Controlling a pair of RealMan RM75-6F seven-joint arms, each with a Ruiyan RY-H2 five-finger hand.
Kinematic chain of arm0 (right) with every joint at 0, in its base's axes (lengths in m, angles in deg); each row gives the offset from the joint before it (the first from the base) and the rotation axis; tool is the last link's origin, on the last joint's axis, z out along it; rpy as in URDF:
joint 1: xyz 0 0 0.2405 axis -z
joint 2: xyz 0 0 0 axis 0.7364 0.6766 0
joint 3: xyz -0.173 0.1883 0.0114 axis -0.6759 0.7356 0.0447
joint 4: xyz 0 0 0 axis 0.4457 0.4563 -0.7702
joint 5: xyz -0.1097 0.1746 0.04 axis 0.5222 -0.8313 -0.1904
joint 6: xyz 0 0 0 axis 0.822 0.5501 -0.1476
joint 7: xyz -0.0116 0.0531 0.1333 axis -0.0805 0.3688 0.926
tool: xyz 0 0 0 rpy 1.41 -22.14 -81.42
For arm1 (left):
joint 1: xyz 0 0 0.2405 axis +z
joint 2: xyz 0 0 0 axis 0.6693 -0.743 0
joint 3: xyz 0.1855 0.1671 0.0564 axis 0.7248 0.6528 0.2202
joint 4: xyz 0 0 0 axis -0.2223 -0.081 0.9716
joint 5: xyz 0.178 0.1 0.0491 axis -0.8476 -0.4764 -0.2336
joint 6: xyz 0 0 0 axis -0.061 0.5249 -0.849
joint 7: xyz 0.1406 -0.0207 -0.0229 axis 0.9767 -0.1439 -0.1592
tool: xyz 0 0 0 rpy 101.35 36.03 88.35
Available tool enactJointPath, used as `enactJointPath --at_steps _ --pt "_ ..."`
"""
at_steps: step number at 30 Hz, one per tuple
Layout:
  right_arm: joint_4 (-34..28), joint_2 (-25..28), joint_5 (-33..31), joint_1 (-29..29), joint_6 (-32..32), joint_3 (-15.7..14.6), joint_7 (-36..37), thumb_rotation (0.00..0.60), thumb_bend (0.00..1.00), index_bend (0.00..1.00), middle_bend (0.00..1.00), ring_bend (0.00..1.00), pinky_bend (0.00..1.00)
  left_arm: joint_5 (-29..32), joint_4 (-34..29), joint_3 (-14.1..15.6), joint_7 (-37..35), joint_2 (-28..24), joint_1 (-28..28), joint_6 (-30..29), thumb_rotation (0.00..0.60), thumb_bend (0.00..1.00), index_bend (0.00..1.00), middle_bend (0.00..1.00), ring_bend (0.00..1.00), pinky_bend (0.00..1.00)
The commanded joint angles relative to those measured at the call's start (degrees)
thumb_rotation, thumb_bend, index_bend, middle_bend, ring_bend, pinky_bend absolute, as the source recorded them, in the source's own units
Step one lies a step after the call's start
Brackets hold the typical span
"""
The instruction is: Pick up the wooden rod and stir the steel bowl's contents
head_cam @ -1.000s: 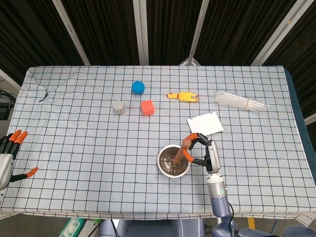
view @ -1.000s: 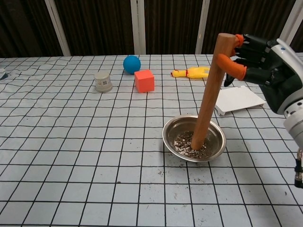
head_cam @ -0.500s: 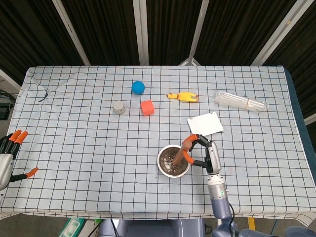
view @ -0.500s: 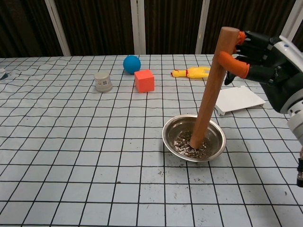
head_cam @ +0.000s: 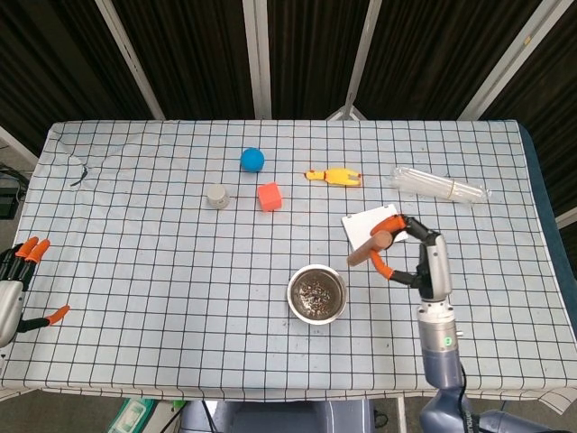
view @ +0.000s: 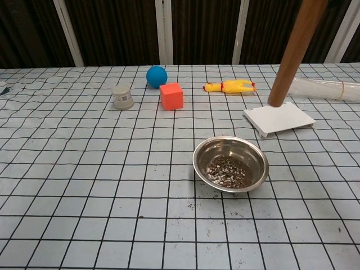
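Observation:
The wooden rod (head_cam: 368, 248) is held by my right hand (head_cam: 419, 259) above the table, right of the steel bowl (head_cam: 316, 293). In the chest view the wooden rod (view: 293, 49) hangs tilted, its lower end over the white flat box (view: 279, 118), and the hand itself is out of that frame. The steel bowl (view: 230, 163) holds grey-brown crumbs and nothing else. My left hand (head_cam: 16, 280) rests at the table's left edge, fingers spread, holding nothing.
A blue ball (head_cam: 251, 160), an orange cube (head_cam: 269, 196), a small grey cup (head_cam: 217, 196) and a yellow rubber chicken (head_cam: 333, 176) lie behind the bowl. A clear plastic packet (head_cam: 439, 186) sits at the back right. The white flat box (head_cam: 374, 225) lies under the rod.
My right hand has lifted the rod out of the bowl and carried it up and to the right, over the white box. The left hand has not moved.

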Motion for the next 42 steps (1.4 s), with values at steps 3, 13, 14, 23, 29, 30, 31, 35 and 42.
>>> enactJointPath --at_steps 3,13,14,23,29,30,31,35,42 --pt "3.0 9.3 -3.7 1.8 -2.5 2.7 -4.9 0.600 0.52 0.81 0.60 0.65 0.59 -0.3 -0.1 0.2 0.4 0.1 0.0 -0.1 0.600 0.03 0.00 0.00 0.00 0.01" --pt "16.8 13.5 -9.9 4.2 -6.4 0.7 -10.9 0.600 0.52 0.81 0.60 0.65 0.59 -0.3 -0.2 0.1 1.1 0.4 0.1 -0.4 0.600 0.03 0.00 0.00 0.00 0.01" --pt "17.7 13.6 -9.6 4.3 -6.2 0.1 -13.0 0.600 0.52 0.81 0.60 0.65 0.59 -0.3 -0.2 0.1 1.2 0.4 0.2 -0.5 0.600 0.03 0.00 0.00 0.00 0.01" --pt "6.6 21.0 -6.5 4.1 -16.8 -10.1 -33.9 0.600 0.52 0.09 0.13 0.03 0.00 -0.2 -0.4 0.2 1.4 0.5 0.4 -0.7 0.600 0.03 0.00 0.00 0.00 0.01" --pt "-5.2 26.5 -5.7 4.0 -21.3 -14.0 -41.4 0.600 0.49 0.01 0.06 0.00 0.00 -0.3 -0.4 0.3 0.8 0.3 0.4 -0.4 0.600 0.03 0.00 0.00 0.00 0.01" --pt "-5.9 26.8 -5.3 4.1 -21.1 -14.3 -41.7 0.600 0.49 0.01 0.06 0.00 0.00 -0.3 -0.4 0.4 0.8 0.2 0.3 -0.3 0.600 0.03 0.00 0.00 0.00 0.01" --pt "-6.7 27.0 -4.5 4.3 -20.7 -14.7 -41.8 0.600 0.49 0.01 0.06 0.00 0.00 -0.3 -0.5 0.4 0.7 0.2 0.3 -0.2 0.600 0.03 0.00 0.00 0.00 0.01" --pt "-7.9 27.8 -1.7 5.3 -18.4 -15.8 -40.9 0.600 0.48 0.01 0.06 0.00 0.00 -0.3 -0.6 0.4 0.5 0.0 0.3 -0.1 0.600 0.03 0.00 0.00 0.00 0.01" --pt "-2.7 27.0 1.8 8.2 -12.1 -17.1 -38.8 0.600 0.48 0.00 0.06 0.00 0.00 -0.7 -0.5 0.4 0.2 0.1 0.5 -0.7 0.600 0.03 0.00 0.00 0.00 0.01"
